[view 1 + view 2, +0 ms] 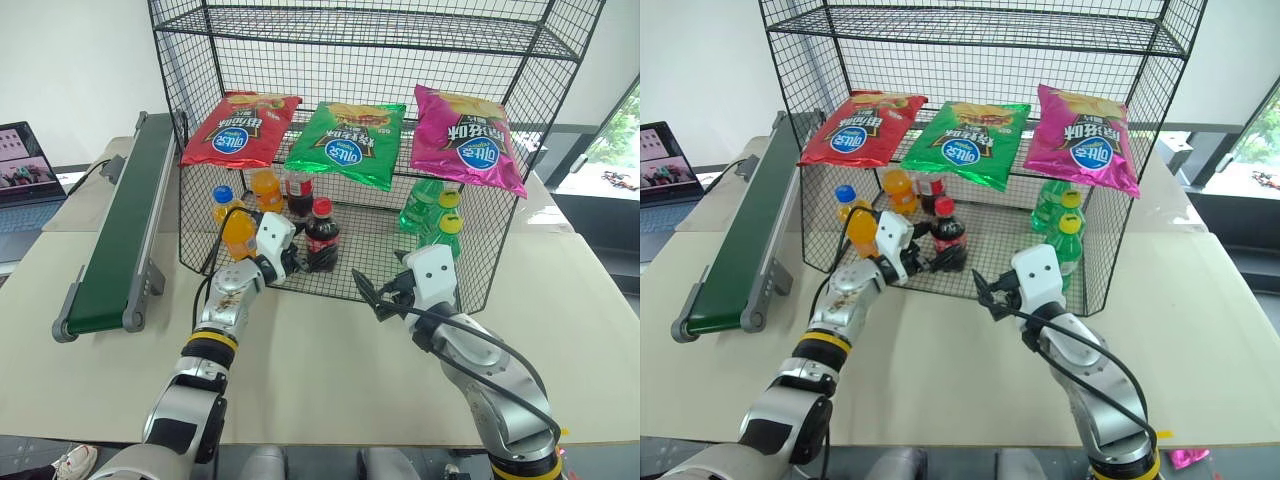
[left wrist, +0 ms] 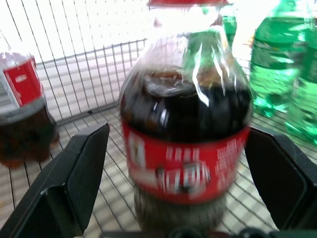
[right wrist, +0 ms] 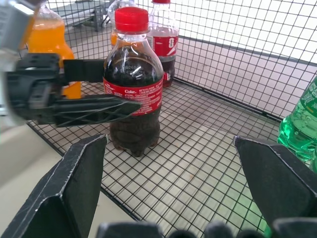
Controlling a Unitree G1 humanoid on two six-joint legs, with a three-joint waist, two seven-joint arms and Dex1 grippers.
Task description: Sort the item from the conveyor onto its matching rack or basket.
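The item, a small cola bottle point(image 1: 322, 238) with a red cap and red label, stands upright on the bottom tier of the black wire rack point(image 1: 350, 40), near its front edge. My left gripper point(image 1: 298, 262) reaches into the rack and is open, one finger point(image 2: 74, 183) on each side of the bottle with a small gap to it. In the right wrist view the same bottle point(image 3: 133, 89) stands between those left fingers point(image 3: 94, 110). My right gripper point(image 1: 378, 297) hovers open just outside the rack's front, holding nothing. The dark green conveyor point(image 1: 125, 225) lies at the left.
On the same tier stand another cola bottle point(image 1: 298, 190), orange soda bottles point(image 1: 232, 225) at the left and green bottles point(image 1: 432, 210) at the right. Three chip bags point(image 1: 347, 140) lie on the tier above. A laptop point(image 1: 25, 170) sits at far left.
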